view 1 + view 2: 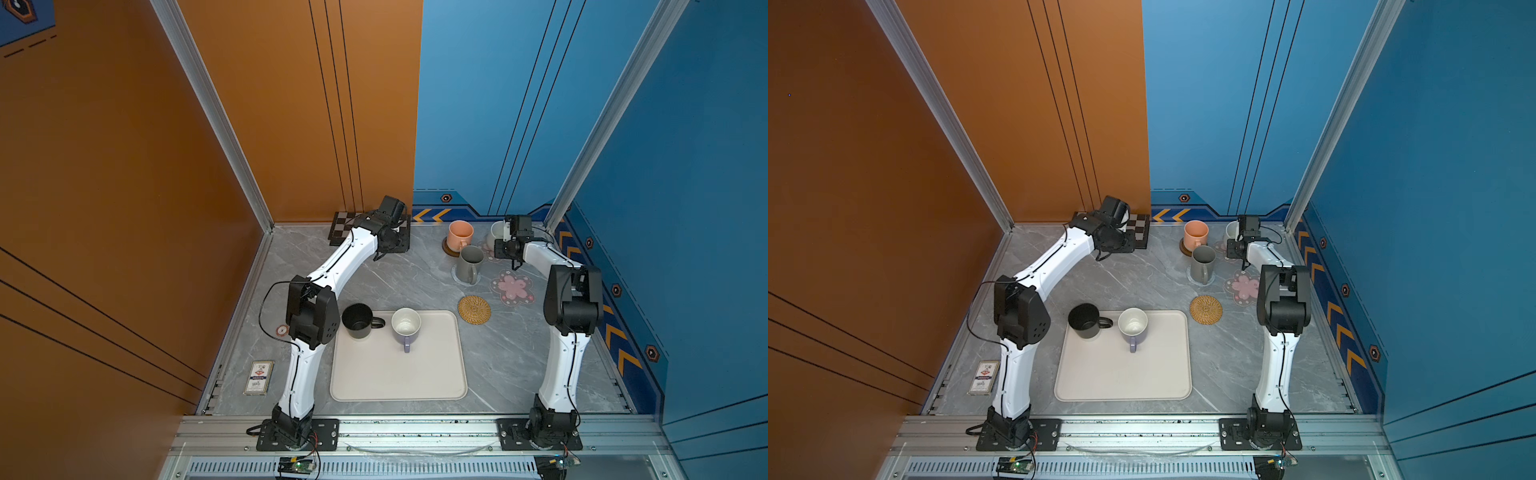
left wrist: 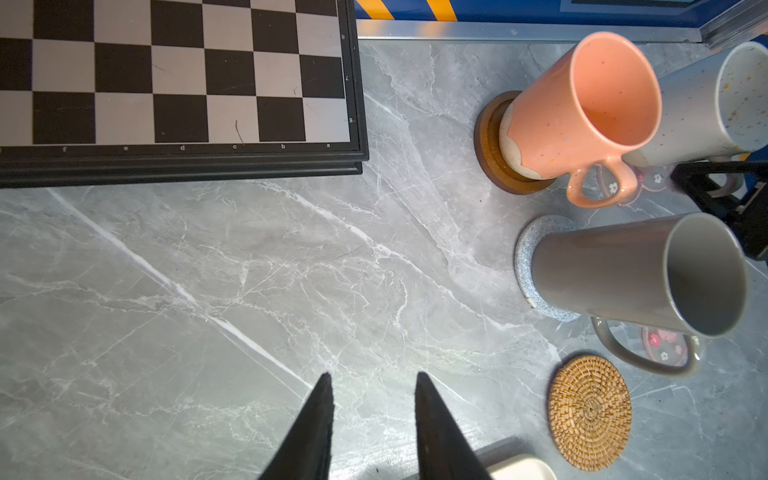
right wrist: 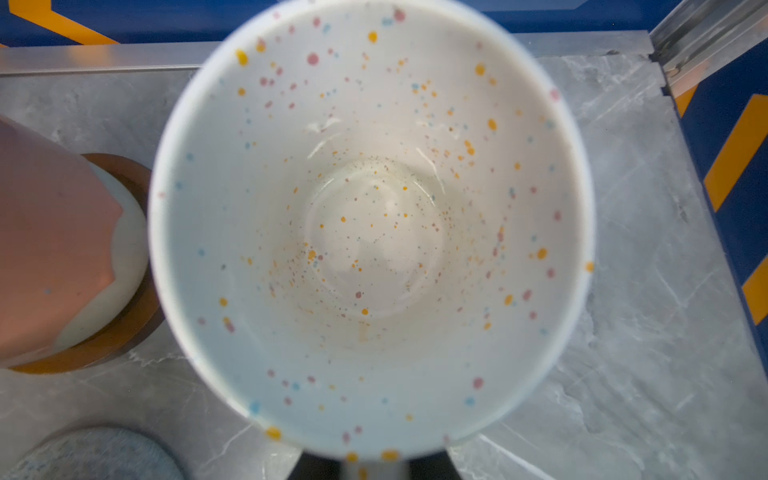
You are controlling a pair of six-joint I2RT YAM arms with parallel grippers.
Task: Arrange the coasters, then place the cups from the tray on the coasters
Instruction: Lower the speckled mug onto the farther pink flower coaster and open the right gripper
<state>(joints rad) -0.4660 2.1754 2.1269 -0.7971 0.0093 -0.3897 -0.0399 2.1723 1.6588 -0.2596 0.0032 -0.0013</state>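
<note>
Two grippers: one shut on a mug, the other parted and empty.
Right gripper (image 3: 374, 469): jaws pinched on the handle of the speckled mug (image 3: 374, 232), whose white, dotted inside fills the right wrist view.
Speckled mug's place: far right corner of the table (image 2: 249, 270), upright over a pink flower coaster (image 1: 485, 249); I cannot tell whether its base touches the coaster.
Left gripper (image 2: 372, 376): jaws a little apart with nothing between them, hanging above bare marble just in front of the chequered board (image 2: 178, 75).
Peach mug (image 2: 582, 108): standing on the dark wooden coaster (image 2: 490, 158), just beside the speckled mug.
Grey mug (image 2: 615, 270): on the light-blue crochet coaster (image 2: 524, 257), just on the near side of the peach one.
Second flower coaster (image 1: 512, 287): bare, to the right of the grey mug.
Rattan coaster (image 2: 590, 411): bare, just on the near side of that flower coaster.
Tray (image 1: 399, 374): near middle of the table, its far right corner close to the rattan coaster.
Lavender mug (image 1: 406, 326): on the tray along its far edge, white inside, handle pointing to the near side.
Black mug (image 1: 357, 320): on the tray's far left corner, handle turned toward the lavender mug.
Card box (image 1: 258, 377): flat at the table's left edge, well apart from everything else.
</note>
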